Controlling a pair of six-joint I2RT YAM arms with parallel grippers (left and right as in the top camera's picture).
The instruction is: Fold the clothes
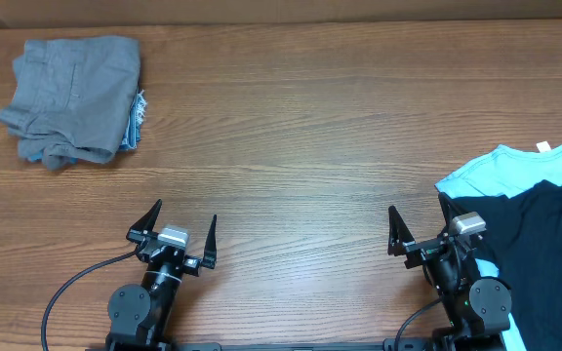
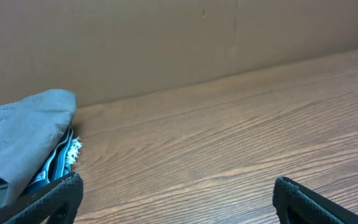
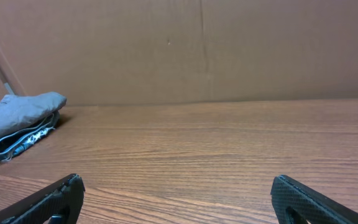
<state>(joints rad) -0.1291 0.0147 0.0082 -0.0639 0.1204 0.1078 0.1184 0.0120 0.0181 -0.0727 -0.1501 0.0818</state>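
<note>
The grey shorts are lying folded at 10 o'clock on the table, covering the denim shorts. The left fingers at 7 o'clock and the right fingers at 5 o'clock are standing spread, empty. Folding is looking complete; avoid disturbing the stack.

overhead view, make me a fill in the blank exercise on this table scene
The grey shorts lie folded on the denim shorts at the far ____ corner of the table. The black garment overlaps the light-blue T-shirt; the ____ one is on top. The left gripper and the right gripper are both ____, holding nothing.
Missing: left; black; open.
</note>
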